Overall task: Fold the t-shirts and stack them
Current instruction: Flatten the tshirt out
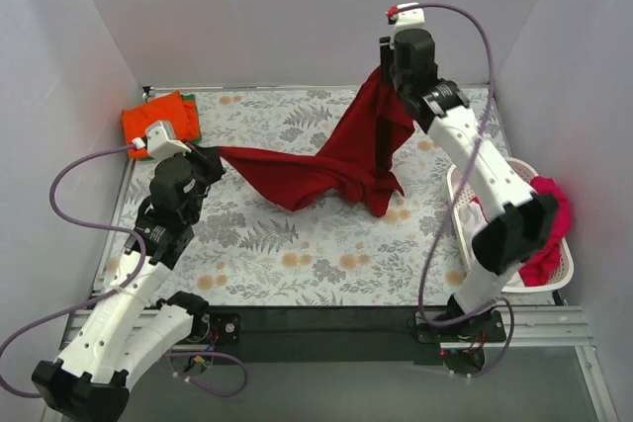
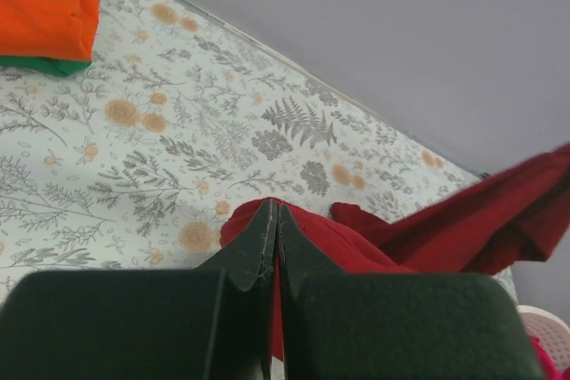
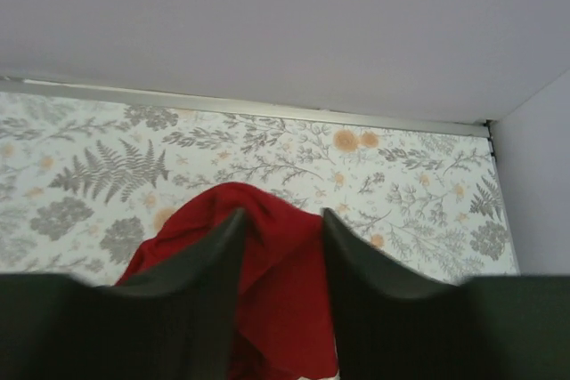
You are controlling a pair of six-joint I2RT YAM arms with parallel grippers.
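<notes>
Pinching one end of the crimson t-shirt (image 1: 341, 160) at nine o'clock, the left tool (image 2: 274, 209) is clamped tight. Cloth sags onto the floral counter (image 1: 287, 254) at centre, rising toward one o'clock, where the right tool (image 3: 280, 215) stands narrowly parted around it.

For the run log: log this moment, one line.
left gripper: shut on crimson t-shirt; right gripper: open around it; orange t-shirt: folded, far-left

It looks like a robotics lab cell. Plain white walls (image 3: 267, 15) stand just beyond the right fingers (image 3: 205, 291) and close in the flower-patterned counter (image 3: 401, 166) below them; at the counter's near edge, two cabled arms (image 1: 485, 165) are bolted on a metal rail (image 1: 554, 321).
</notes>
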